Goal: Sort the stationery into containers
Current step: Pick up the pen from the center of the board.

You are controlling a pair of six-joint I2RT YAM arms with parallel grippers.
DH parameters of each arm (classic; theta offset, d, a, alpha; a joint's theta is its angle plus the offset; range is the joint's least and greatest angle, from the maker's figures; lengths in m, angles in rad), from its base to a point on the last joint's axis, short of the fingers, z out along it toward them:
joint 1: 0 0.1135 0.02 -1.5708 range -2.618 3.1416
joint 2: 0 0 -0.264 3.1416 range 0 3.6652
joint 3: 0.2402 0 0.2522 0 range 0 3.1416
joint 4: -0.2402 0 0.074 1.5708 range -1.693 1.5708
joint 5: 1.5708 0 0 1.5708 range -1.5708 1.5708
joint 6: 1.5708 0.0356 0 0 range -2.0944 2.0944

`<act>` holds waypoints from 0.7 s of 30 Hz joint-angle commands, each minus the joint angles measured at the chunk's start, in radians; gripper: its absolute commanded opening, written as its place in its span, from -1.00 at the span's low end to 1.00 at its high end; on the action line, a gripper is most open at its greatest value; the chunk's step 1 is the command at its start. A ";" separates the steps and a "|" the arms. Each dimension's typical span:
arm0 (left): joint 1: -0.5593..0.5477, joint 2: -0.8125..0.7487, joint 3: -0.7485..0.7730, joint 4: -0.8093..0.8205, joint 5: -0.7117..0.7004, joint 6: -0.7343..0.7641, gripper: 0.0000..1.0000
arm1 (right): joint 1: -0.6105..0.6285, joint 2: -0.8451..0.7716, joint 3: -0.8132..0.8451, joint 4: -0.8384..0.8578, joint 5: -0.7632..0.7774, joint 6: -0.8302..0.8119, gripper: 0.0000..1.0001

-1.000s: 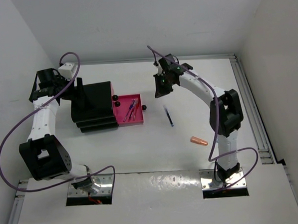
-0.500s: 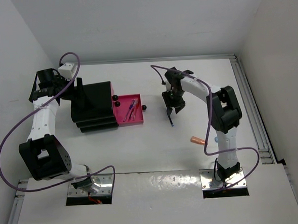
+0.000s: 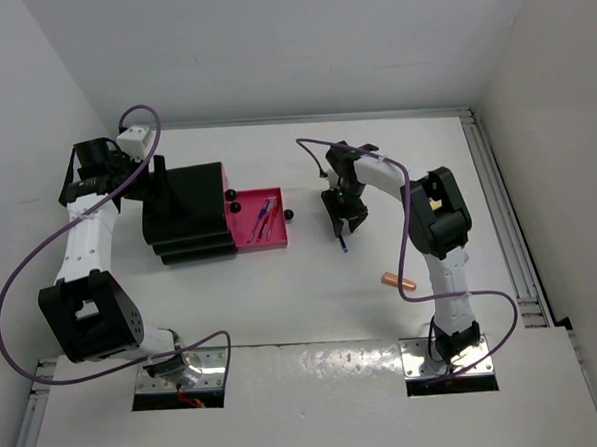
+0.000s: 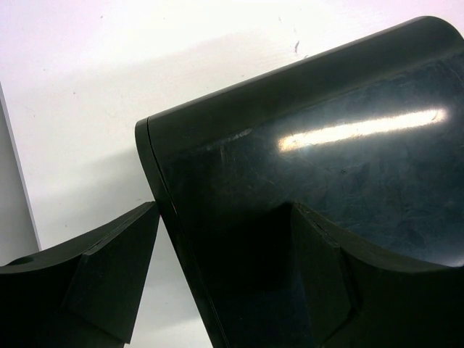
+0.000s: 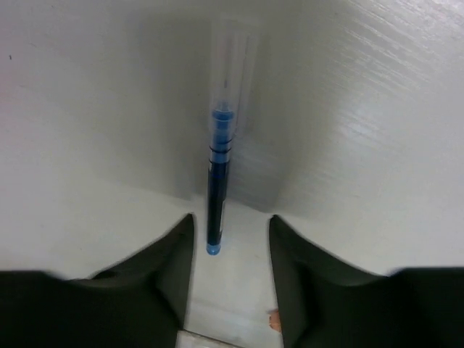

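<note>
A slim blue pen with a clear cap lies on the white table. My right gripper hangs over it, open, and the pen's near end lies between the two fingers without touching them. An orange highlighter lies nearer the right arm's base. The black stepped box has one pink drawer pulled out, with slim pens inside. My left gripper is open at the box's back left, its fingers either side of the box's edge.
Round black knobs show on the open drawer and on the box's upper tiers. White walls close in at the left, back and right. A metal rail runs along the table's right edge.
My right gripper has swung from the back of the table down over the blue pen and has opened. The left arm and the box have not moved.
</note>
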 commanded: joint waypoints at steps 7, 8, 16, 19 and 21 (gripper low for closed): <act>0.020 0.046 -0.053 -0.121 -0.061 0.026 0.58 | 0.037 0.066 0.042 0.027 0.055 0.003 -0.33; 0.020 0.046 -0.053 -0.122 -0.063 0.026 0.58 | 0.044 0.083 0.045 0.027 0.066 -0.002 -0.33; 0.027 0.045 -0.058 -0.119 -0.066 0.026 0.58 | 0.063 0.120 0.045 0.037 0.080 -0.008 -0.82; 0.030 0.045 -0.059 -0.119 -0.063 0.023 0.58 | 0.064 0.112 0.058 0.027 0.088 -0.008 -1.00; 0.029 0.045 -0.061 -0.118 -0.061 0.023 0.58 | 0.063 0.092 0.084 0.007 0.083 0.004 -1.00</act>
